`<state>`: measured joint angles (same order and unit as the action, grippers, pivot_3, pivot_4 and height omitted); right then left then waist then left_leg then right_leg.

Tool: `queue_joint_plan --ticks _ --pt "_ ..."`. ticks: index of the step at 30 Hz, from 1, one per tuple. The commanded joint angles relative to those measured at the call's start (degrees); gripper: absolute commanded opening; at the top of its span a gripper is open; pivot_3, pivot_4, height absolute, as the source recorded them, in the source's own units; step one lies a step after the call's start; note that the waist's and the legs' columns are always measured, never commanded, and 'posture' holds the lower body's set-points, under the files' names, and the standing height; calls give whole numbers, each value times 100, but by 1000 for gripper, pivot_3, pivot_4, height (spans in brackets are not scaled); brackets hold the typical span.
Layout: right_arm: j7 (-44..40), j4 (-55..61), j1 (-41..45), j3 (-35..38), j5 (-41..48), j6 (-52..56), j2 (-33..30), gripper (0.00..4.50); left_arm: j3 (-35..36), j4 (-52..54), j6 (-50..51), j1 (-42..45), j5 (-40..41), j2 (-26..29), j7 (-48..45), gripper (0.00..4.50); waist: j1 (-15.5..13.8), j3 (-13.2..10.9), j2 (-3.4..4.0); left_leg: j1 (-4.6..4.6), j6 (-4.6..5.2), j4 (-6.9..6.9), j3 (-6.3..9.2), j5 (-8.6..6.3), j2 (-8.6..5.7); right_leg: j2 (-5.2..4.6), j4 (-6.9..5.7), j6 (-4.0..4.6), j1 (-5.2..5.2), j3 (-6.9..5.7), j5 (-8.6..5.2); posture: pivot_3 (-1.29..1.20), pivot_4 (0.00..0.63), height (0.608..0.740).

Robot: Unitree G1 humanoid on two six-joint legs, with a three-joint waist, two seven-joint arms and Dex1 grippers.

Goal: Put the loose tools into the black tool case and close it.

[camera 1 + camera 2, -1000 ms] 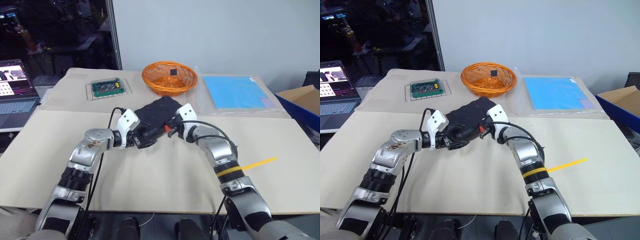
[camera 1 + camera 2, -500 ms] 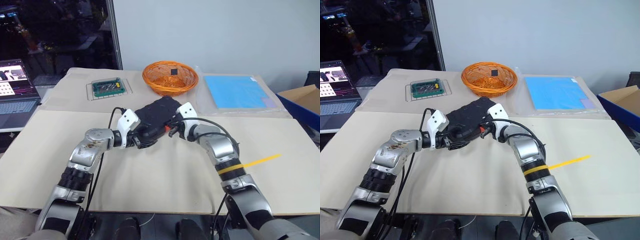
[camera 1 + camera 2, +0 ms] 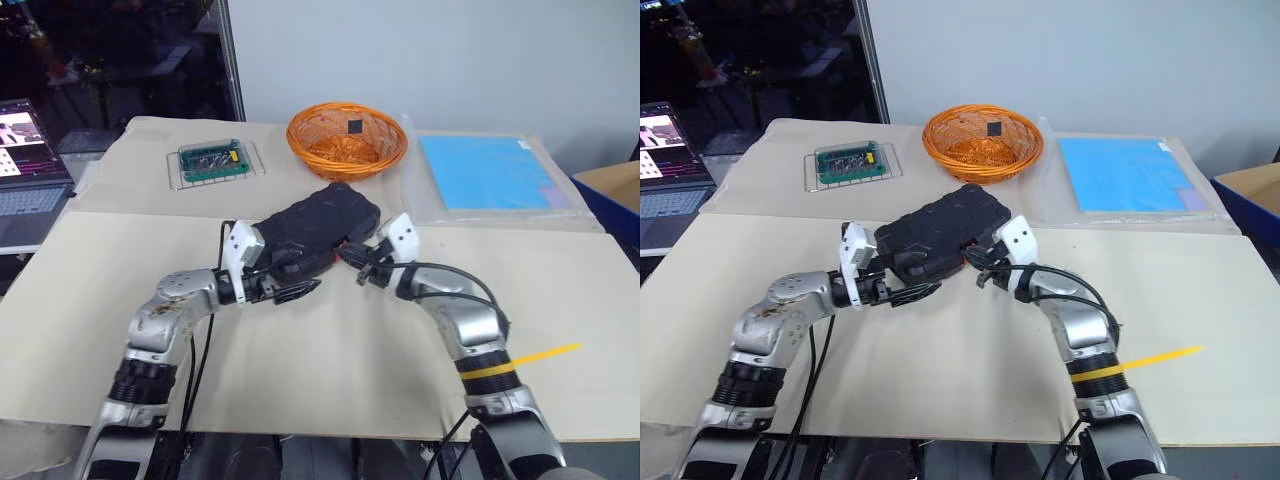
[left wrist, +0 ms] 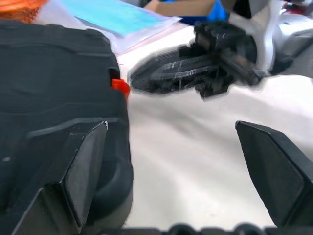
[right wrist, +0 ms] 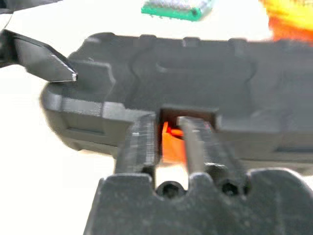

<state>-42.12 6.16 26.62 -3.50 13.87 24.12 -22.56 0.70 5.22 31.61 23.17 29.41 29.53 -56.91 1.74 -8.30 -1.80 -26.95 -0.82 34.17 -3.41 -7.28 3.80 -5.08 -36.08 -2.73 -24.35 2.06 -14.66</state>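
Note:
The black tool case (image 3: 315, 222) lies closed on the table, its orange latch (image 4: 119, 87) facing me. My left gripper (image 3: 298, 275) stands wide open at the case's near left corner, one finger (image 4: 80, 161) over the corner and the other over bare table. My right gripper (image 3: 348, 255) hovers just in front of the latch side, apart from the case. Its fingers (image 5: 142, 142) are a little apart, with the latch (image 5: 168, 142) visible beyond the gap and nothing between them. The loose tools are out of view.
An orange wicker basket (image 3: 346, 142) sits behind the case, a green bit holder (image 3: 212, 160) at the back left, and a blue sheet (image 3: 490, 172) at the back right. A laptop (image 3: 25, 160) is at the far left, a box (image 3: 615, 195) off the right edge, and a yellow strip (image 3: 545, 353) on the near right.
Both grippers have drawn back from the case toward me. The right gripper's fingers, shut at the latch before, have parted slightly. The camera view has also shifted.

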Motion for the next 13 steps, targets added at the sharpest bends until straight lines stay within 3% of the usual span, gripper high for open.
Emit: queue_joint_plan --ticks 1,7,9,13 --pt "-797 1670 -984 807 790 524 -1124 2549 564 831 318 -662 566 478 -216 4500 -58 -2 -2 -4 -1 1 -2 -15 -1 -1 11 -7 4 0 -6 0 150 740" --pt "-1240 2700 -2629 2338 1460 736 -2137 4467 1198 1295 457 -1547 886 1117 -331 4500 -124 -41 -19 -4 -5 27 -8 -40 -2 -7 30 -12 14 -3 -24 0 150 740" --pt "-1278 2945 -3151 2879 1563 634 -2202 4467 1389 1463 418 -1894 884 1283 -310 4500 -131 -54 -25 12 -7 53 -7 -41 6 -7 24 1 28 -5 -34 0 150 740" --pt "-1227 3141 -3697 3290 1524 428 -2182 4467 1561 1650 399 -2208 979 1429 -290 4500 -116 -61 -34 51 -51 68 -12 -65 6 -21 26 15 34 -5 -49 0 150 740"
